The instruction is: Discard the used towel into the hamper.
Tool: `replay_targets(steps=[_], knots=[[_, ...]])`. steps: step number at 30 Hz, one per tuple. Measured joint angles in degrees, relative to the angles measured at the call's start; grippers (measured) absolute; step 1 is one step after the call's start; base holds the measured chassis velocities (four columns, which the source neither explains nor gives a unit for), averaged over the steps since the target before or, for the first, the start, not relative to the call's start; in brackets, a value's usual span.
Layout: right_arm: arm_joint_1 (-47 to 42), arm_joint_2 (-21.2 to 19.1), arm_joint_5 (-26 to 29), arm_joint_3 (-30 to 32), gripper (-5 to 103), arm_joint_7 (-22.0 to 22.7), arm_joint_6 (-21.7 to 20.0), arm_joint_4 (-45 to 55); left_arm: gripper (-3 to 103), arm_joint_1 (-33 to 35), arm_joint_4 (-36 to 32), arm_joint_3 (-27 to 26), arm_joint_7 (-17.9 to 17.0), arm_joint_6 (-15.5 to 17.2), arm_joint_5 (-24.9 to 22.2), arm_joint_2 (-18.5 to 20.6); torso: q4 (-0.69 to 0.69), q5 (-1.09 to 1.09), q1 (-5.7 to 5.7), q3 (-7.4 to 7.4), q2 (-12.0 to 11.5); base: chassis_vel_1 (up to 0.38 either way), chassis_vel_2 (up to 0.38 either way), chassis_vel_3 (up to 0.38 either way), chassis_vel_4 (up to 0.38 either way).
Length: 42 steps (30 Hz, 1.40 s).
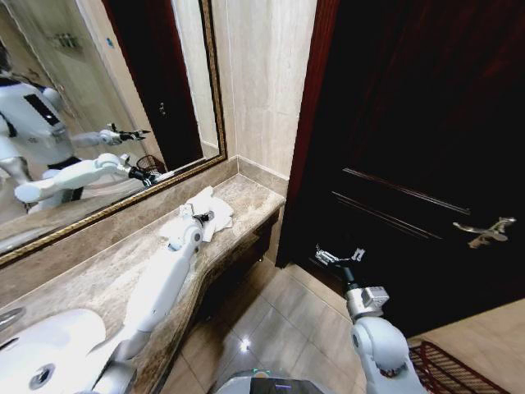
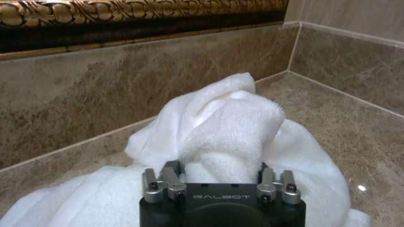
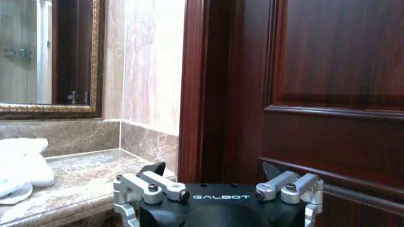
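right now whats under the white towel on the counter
The white towel lies bunched on the brown marble countertop, near the corner below the mirror. The left gripper is at its raised fold. Whatever might sit beneath the folds is covered.

The left tool [image 2: 222, 182] sits against a rumpled white towel [image 2: 227, 127], a raised fold between its jaws. The towel lies on the brown marble tabletop [image 2: 341, 118], near the corner below the gilt mirror frame [image 2: 126, 12].
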Motion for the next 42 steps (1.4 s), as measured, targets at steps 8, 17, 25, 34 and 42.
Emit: replay_targets(steps=[8,17,25,34,42], knots=[[-0.2,0.0,0.0,0.0,100,0.1,0.4,0.0,35,0.5,-0.3,-0.1,0.1,-0.4,0.0,0.4,0.00,0.00,0.00,0.00,0.0,0.000,0.000,0.000,0.000],[-0.2,-0.1,-0.1,0.0,100,0.1,0.6,-0.2,12,0.9,-0.6,-0.1,0.0,-1.0,0.1,0.7,-0.01,-0.01,0.00,0.00,0.0,0.000,0.000,0.000,0.000],[0.2,0.0,-0.1,-0.1,100,0.5,0.6,-0.1,12,2.3,-1.9,-0.5,5.6,-7.5,0.5,2.9,0.00,-0.02,0.00,0.00,0.0,0.000,0.000,0.000,0.000],[0.4,-0.5,0.4,0.2,100,0.7,0.8,0.5,12,8.8,-7.5,-4.6,16.4,-21.1,6.2,6.4,0.00,-0.01,0.00,0.00,0.0,0.000,0.000,0.000,0.000],[-0.1,-0.8,1.8,1.2,100,1.0,1.0,2.2,12,20.9,-19.1,-12.5,26.9,-26.9,10.6,9.2,0.00,-0.01,0.00,-0.01,0.0,0.000,0.000,0.000,0.000]])
